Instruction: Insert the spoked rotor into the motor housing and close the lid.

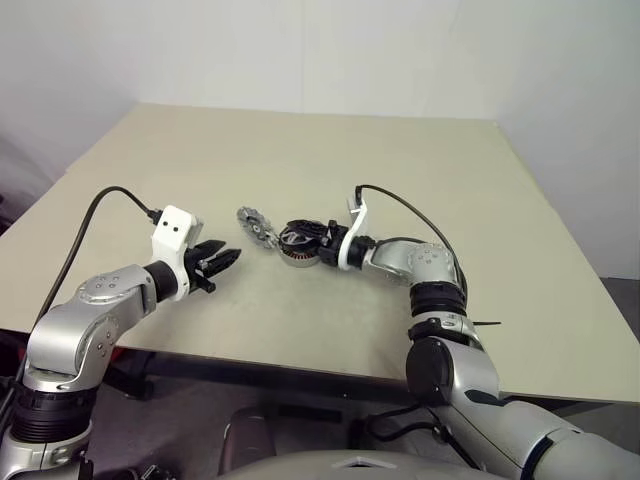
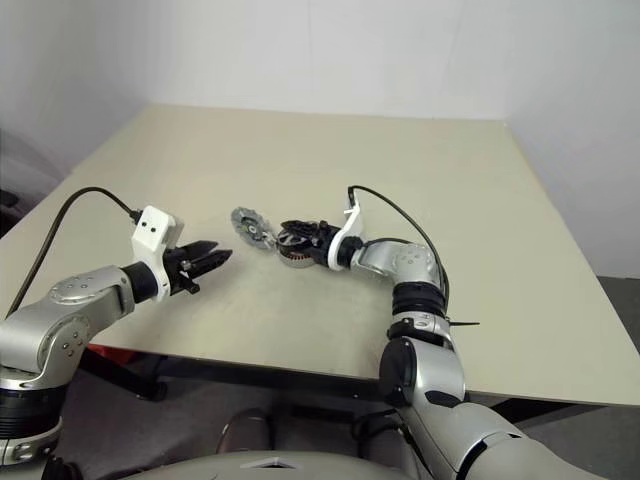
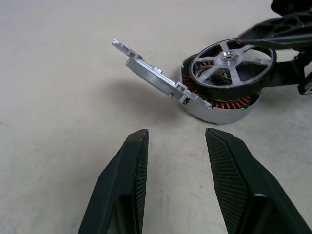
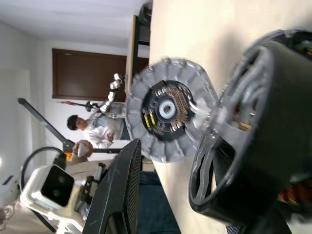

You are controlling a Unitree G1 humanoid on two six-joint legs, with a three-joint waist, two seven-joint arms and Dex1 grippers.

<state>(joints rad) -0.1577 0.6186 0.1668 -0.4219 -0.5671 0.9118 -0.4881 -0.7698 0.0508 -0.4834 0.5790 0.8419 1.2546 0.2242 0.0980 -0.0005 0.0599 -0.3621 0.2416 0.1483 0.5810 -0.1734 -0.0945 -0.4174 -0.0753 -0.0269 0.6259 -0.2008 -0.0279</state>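
Note:
The motor housing (image 3: pixel 222 111) sits mid-table, copper windings showing under its rim. The spoked rotor (image 3: pixel 231 61), silver spokes in a dark ring, rests tilted on top of it. The lid (image 3: pixel 151 73) stands tilted open on the housing's left side; its inner face (image 4: pixel 165 112) is round and notched. My right gripper (image 1: pixel 306 238) reaches in from the right and is open, with the rotor and housing between its fingers (image 3: pixel 273 30); one finger (image 4: pixel 122 195) stands clear of the rotor's rim. My left gripper (image 3: pixel 175 134) is open and empty, a short way left of the lid.
The beige table (image 1: pixel 400 160) has bare surface all around the motor. Its front edge runs just below both arms. A person (image 4: pixel 95 129) stands far off beyond the table in the right wrist view.

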